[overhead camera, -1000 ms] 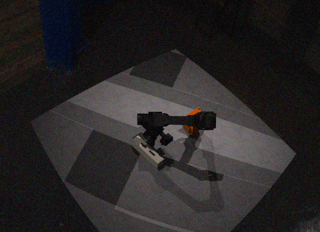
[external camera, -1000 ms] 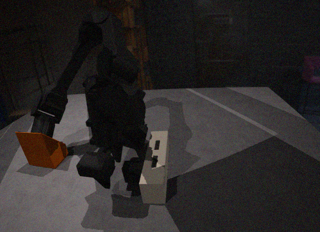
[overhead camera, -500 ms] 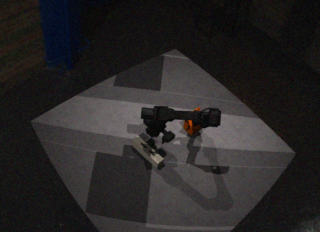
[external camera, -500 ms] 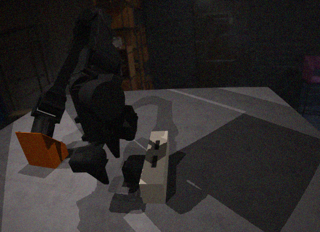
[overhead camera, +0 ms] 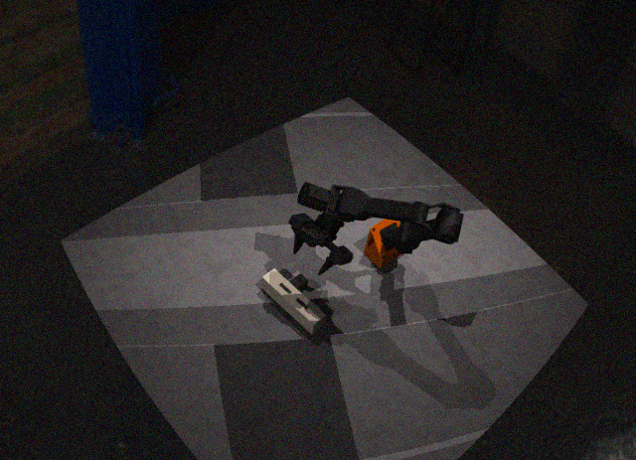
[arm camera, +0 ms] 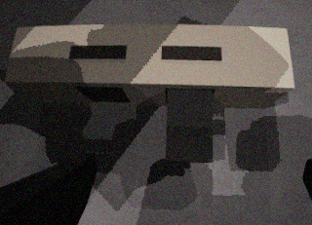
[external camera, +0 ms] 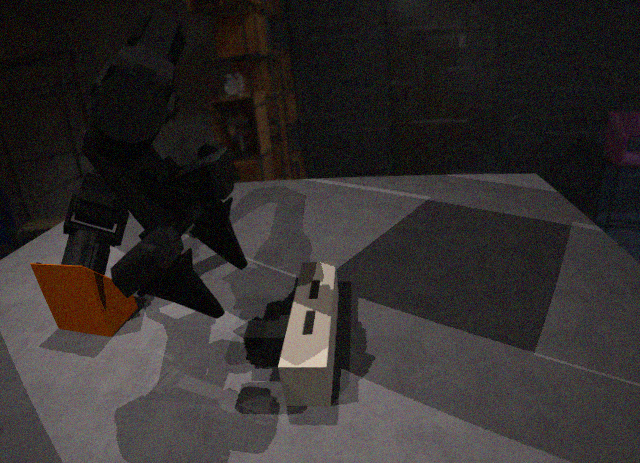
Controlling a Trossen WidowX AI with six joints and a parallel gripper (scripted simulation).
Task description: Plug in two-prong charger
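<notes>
The power strip (overhead camera: pixel 293 296) (external camera: pixel 306 350) (arm camera: pixel 146 69) is a pale, long block with two dark outlet slots on its top face. Both slots show uncovered. The right outlet in the wrist view (arm camera: pixel 191 54) is the one nearer the dark block. This dark block, which looks like the charger (overhead camera: pixel 297 280) (external camera: pixel 264 339) (arm camera: pixel 190 128), stands close beside the strip's long side facing the arm. Its prongs cannot be made out, nor whether it touches the strip. My gripper (overhead camera: pixel 308 260) (external camera: pixel 232 290) is open and empty, above and on the arm's side of the charger.
The orange arm base mount (overhead camera: pixel 377 249) (external camera: pixel 82 303) stands behind the gripper. The table (overhead camera: pixel 154 270) (external camera: pixel 454 256) carries broad patches of light and shadow, and the dim light makes dark parts hard to separate. A blue upright (overhead camera: pixel 112 60) stands beyond the table.
</notes>
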